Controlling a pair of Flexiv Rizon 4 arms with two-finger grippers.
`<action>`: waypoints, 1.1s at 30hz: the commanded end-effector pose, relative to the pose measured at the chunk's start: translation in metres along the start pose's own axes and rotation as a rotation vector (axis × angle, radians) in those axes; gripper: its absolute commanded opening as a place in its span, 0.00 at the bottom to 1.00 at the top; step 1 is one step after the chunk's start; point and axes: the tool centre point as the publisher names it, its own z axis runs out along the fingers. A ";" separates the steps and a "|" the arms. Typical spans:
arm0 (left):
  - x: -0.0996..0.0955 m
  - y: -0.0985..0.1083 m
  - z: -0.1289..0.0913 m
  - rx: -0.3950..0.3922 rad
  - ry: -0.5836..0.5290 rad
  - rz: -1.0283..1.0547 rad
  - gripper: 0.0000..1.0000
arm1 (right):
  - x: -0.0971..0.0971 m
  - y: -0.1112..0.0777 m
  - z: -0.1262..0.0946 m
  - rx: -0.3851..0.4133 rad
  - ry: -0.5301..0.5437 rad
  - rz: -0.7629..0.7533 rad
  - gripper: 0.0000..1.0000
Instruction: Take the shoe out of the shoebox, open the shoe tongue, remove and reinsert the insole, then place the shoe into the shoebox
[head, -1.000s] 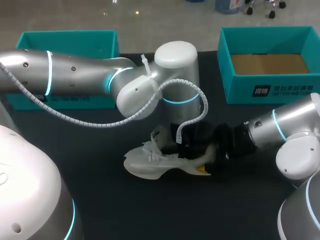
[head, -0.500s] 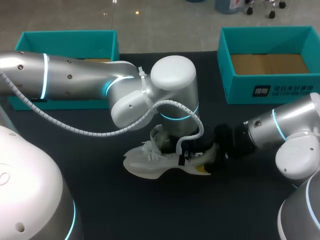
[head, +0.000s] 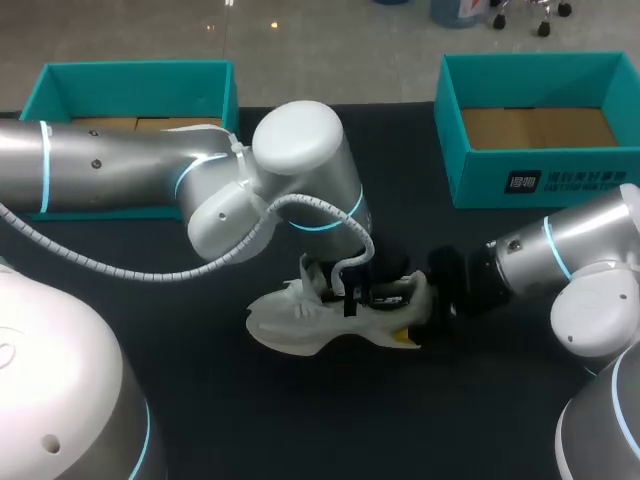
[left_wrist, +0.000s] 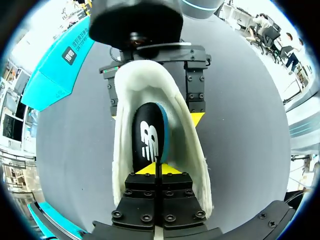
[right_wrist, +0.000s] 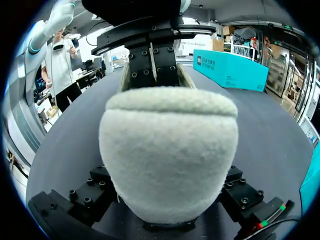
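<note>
Head view: black table (head: 300, 430) with two teal boxes along its far edge.

- Shoebox (head: 600, 180): open, at the far right, brown floor showing inside. It stands well apart from the shoe.
- Second teal box (head: 135, 78): far left, partly behind the left arm.
- Shoe (head: 295, 330): white, on the table near the middle, outside both boxes. The toe points to the table's left and the heel to its right, with loose laces above the forefoot.
- Left gripper (head: 352, 298): comes down from above into the shoe's opening, its wrist directly over the shoe.
- Right gripper (head: 418, 312): reaches in slanting down from the right, at the heel.

Left wrist view: the left gripper's fingers are drawn close together, with only a thin line between them. The yellow tips sit inside the shoe at the near end of the insole (left_wrist: 148, 135), which is black with a blue edge and lies in the shoe's bed. Whether the tips pinch it cannot be told. Beyond, the right gripper's two fingers flank the heel, one against each side.

Right wrist view: the felt-like heel fills the space between the right gripper's fingers (right_wrist: 82, 200), held from both sides. The left gripper stands upright just beyond the heel collar.
</note>
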 end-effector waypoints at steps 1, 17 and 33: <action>0.002 0.010 -0.025 0.030 -0.005 0.001 0.00 | 0.001 -0.002 0.001 0.003 -0.001 0.000 0.00; 0.005 -0.002 -0.061 0.210 0.096 -0.016 0.00 | 0.001 -0.002 0.001 0.003 -0.001 0.000 0.00; 0.005 -0.047 -0.066 0.316 0.130 0.017 0.00 | 0.001 -0.002 0.001 0.003 -0.001 0.000 0.00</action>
